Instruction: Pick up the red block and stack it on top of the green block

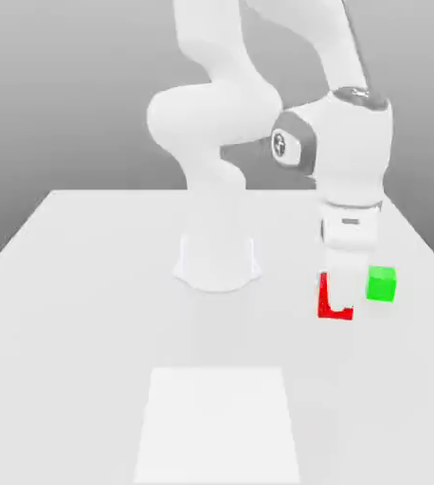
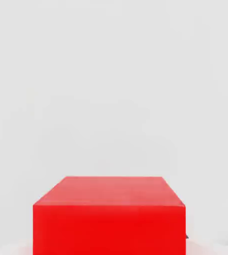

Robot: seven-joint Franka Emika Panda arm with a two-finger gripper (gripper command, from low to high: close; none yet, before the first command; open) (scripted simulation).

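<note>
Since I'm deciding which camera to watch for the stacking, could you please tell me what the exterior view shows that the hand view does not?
Only the exterior view: the green block, the arm and its base.
Only the hand view: a broad, unobstructed look at the red block's top face.
Both: the red block and the pale tabletop.

A flat white panel [image 1: 218, 424] lies on the pale tabletop [image 1: 79, 313].
</note>
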